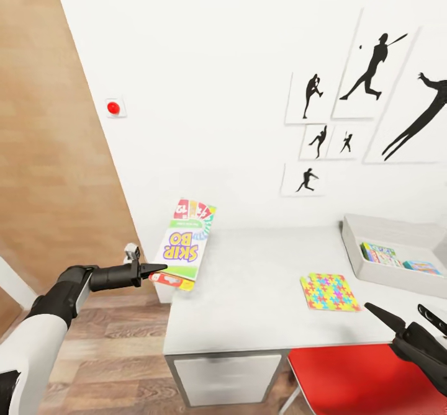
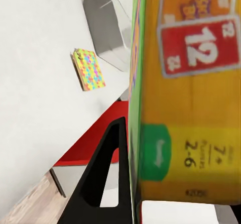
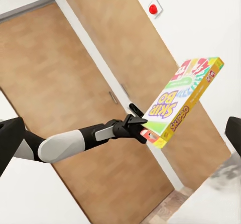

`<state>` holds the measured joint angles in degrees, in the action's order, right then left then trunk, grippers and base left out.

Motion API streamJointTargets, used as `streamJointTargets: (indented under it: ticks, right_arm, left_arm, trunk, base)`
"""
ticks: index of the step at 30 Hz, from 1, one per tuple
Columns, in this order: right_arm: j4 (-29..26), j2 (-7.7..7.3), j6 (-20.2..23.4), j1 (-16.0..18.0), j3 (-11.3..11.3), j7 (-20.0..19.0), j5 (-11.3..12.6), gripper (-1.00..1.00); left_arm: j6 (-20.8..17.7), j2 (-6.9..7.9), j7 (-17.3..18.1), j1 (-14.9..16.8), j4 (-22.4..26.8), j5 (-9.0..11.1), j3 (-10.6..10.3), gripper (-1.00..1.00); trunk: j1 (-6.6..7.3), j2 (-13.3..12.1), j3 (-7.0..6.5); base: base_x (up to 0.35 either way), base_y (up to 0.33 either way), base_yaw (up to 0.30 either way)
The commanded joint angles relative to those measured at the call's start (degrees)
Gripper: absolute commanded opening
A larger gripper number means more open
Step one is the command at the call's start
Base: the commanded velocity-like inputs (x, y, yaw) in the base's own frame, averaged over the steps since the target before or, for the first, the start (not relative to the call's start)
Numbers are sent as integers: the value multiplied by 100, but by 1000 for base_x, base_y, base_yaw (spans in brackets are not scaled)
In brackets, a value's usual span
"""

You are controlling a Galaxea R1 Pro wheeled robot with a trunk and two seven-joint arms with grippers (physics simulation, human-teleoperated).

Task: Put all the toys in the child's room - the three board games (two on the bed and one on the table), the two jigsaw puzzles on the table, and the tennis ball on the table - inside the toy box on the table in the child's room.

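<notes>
Pinched by one low corner only between the left gripper fingers, the SKIP-BO board game overhangs the surface edge; slippage is judged likely before the toy box at 3 o'clock; right gripper fingers apart.

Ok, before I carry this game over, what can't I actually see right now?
- Light grey plastic toy box: head view's right edge cuts it off; contents only partly visible.
- Right tool: head view crops it; both fingertips in its wrist view.
- Left tool: the colourful SKIP-BO board game box hides one finger in its wrist view.
</notes>
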<state>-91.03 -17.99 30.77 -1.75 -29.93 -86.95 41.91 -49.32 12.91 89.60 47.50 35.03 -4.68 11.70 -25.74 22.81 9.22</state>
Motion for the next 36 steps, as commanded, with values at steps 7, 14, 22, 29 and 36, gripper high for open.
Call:
streamJointTargets:
  ticks: [7,14,22,29,36]
  right_arm:
    - [8,-3,60,0,-3,-5,19,100]
    - [29,-3,60,0,-4,-6,19,100]
    - [34,-3,60,0,-4,-6,19,100]
    - [39,-3,60,0,-13,-6,19,100]
    - [40,-9,60,0,-13,2,25,100]
  left_arm:
    - [55,1,40,5,3,-46,17,-100]
    - [85,1,40,5,3,-42,17,-100]
    - [97,1,40,5,3,-43,16,-100]
    - [146,1,40,5,3,-42,9,-100]
    - [175,-1,40,5,3,-42,9,-100]
  trunk:
    - [-4,11,-55]
    - [-4,11,-117]
    - [-4,11,-188]
    - [-4,11,-250]
    - [-4,11,-305]
  base:
    - [3,-235,-117]
    - [91,-214,-155]
    - [143,-197,-158]
    - [106,-276,-159]
    - [13,-308,-146]
